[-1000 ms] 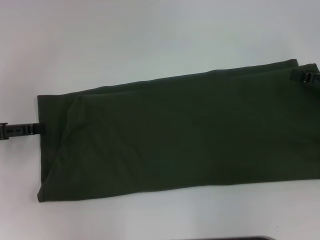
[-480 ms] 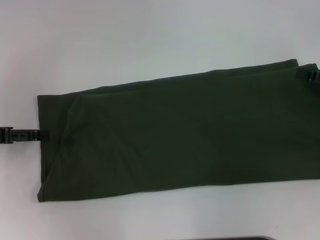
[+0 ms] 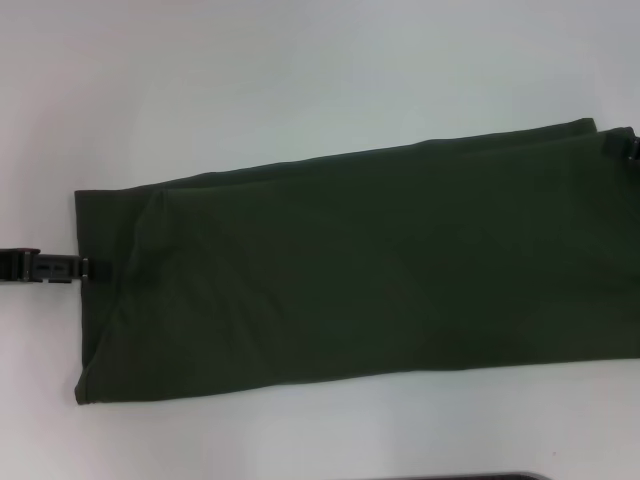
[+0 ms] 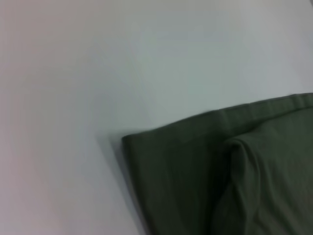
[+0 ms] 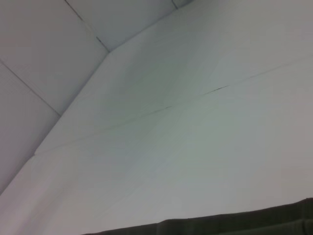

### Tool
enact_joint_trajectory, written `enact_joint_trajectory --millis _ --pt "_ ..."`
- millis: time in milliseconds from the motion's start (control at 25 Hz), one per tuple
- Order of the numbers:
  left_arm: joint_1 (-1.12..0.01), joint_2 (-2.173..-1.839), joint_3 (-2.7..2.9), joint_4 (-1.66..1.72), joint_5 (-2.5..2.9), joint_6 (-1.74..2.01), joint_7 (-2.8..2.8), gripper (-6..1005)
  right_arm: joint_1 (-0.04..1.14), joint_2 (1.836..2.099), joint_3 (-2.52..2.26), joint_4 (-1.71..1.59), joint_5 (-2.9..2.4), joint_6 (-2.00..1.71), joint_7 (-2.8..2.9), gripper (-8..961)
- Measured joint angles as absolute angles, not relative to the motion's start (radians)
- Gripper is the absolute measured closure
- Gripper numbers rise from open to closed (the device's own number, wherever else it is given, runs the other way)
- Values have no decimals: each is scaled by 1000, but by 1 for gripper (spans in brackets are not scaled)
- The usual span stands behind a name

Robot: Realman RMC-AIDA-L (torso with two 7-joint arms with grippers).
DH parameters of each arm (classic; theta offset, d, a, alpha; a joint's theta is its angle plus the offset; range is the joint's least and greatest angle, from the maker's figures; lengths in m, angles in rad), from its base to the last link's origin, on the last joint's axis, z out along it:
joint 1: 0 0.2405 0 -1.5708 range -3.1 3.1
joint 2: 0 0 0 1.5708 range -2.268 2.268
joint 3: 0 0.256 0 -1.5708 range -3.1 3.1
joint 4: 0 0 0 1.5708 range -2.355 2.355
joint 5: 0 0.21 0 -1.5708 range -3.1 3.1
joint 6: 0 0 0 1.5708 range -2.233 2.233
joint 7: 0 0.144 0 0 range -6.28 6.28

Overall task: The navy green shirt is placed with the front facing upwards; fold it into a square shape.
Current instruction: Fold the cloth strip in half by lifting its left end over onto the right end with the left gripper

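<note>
The large dark olive-green cotton shirt (image 3: 350, 265) is lying flat on the white bench (image 3: 300, 70) as a long, narrow band, its plain green side up and no print showing. It is stretching from a short squared end on my left across to my right, where it is running out of the head view. I am judging that the lengthwise folds are done: the sleeves and sides look tucked in, and a soft ridge of doubled cloth is showing near the left end in my left wrist view, where the shirt's corner (image 4: 146, 147) is sitting flat on the bench. What is left, as I read it, is the crosswise folding, bringing one short end over toward the other until the band becomes a square.

My left gripper (image 3: 75, 268) is lying low at the shirt's short left edge, about halfway along that edge, its black tip just touching or overlapping the hem. I cannot tell how far its fingers are parted, but they are not pinching any cloth. My right gripper (image 3: 630, 150) is barely showing at the shirt's far right corner, on the edge farther from me, and I cannot tell its opening, but it is holding nothing either. My right wrist view is showing only bare bench and a thin strip of the shirt's edge (image 5: 234, 224).
</note>
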State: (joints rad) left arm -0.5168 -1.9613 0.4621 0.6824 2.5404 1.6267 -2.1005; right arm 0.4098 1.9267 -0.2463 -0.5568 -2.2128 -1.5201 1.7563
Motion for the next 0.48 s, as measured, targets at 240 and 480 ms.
enact_joint_trajectory --millis 240,480 --pt "-527 -1961 501 683 2541 1616 -2138 98 406 1925 -236 -557 -2213 -1520 1756 38" --pt "-529 -1960 516 683 2542 1609 -2157 100 405 1920 -235 -557 -2212 -1520 1756 39"
